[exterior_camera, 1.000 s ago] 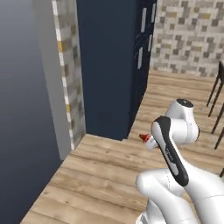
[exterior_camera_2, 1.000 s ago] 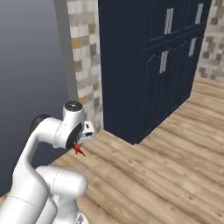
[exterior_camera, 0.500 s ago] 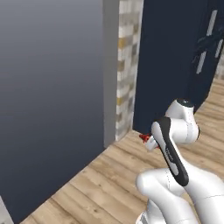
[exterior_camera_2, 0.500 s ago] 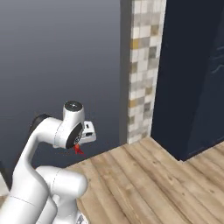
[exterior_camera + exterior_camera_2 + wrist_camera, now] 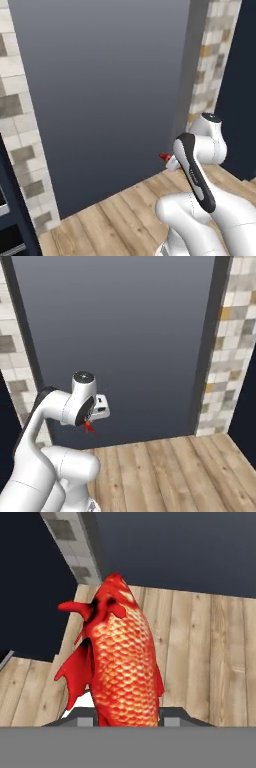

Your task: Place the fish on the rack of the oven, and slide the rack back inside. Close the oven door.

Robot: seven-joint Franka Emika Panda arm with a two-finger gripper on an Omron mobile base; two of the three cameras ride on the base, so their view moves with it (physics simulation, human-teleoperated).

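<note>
The red-orange fish [image 5: 122,662] stands large in the hand view, scaly body rising between my fingers, whose tips [image 5: 170,714] just show at its base. From the left base view its red end [image 5: 163,157] pokes out beside the arm's wrist. In the right base view the fish [image 5: 90,427] hangs below my gripper [image 5: 92,418], which is shut on it and held close in front of the arm. The edge of the oven and its open door show at the far left of the left base view; its rack is out of view.
A flat dark grey wall panel [image 5: 105,95] faces the base, flanked by mosaic tile strips [image 5: 225,356] and navy cabinetry [image 5: 240,100] at the right. Wooden floor [image 5: 165,471] runs below. At the far left edge, dark cabinetry with pale bars [image 5: 7,220] comes into view.
The base has turned or driven: the whole scene slid right, the navy cabinets leaving and the grey panel coming to the front. The arm keeps its pose with the fish held.
</note>
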